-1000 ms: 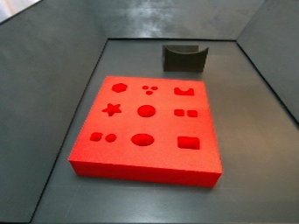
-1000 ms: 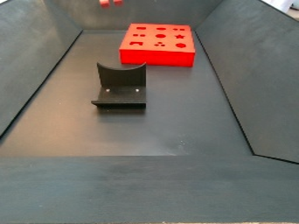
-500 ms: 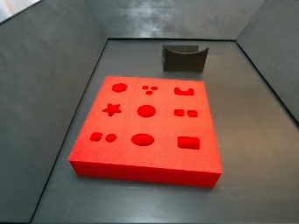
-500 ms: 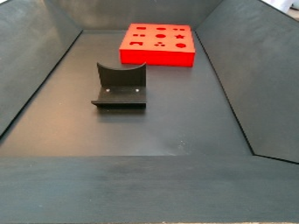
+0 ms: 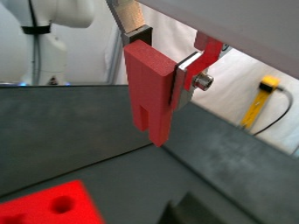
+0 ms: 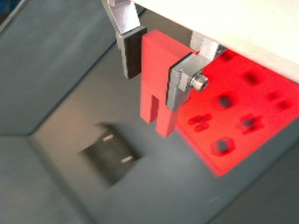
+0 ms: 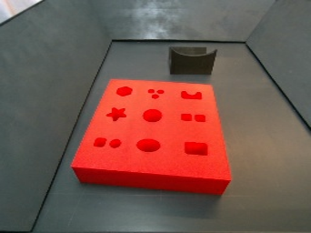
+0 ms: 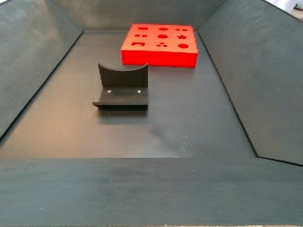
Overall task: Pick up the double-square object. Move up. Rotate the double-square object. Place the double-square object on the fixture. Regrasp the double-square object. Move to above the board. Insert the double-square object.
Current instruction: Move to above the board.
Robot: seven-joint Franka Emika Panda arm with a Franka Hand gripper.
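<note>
The gripper [image 6: 156,68], clamped on the double-square object [image 6: 159,87], has risen out of both side views, high above fixture [image 6: 112,155] and board [image 6: 239,105].

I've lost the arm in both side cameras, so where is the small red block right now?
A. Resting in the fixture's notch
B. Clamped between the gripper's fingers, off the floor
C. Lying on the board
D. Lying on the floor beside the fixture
B: in both wrist views the gripper holds the small red block above the floor, while the fixture and board carry nothing.
</note>
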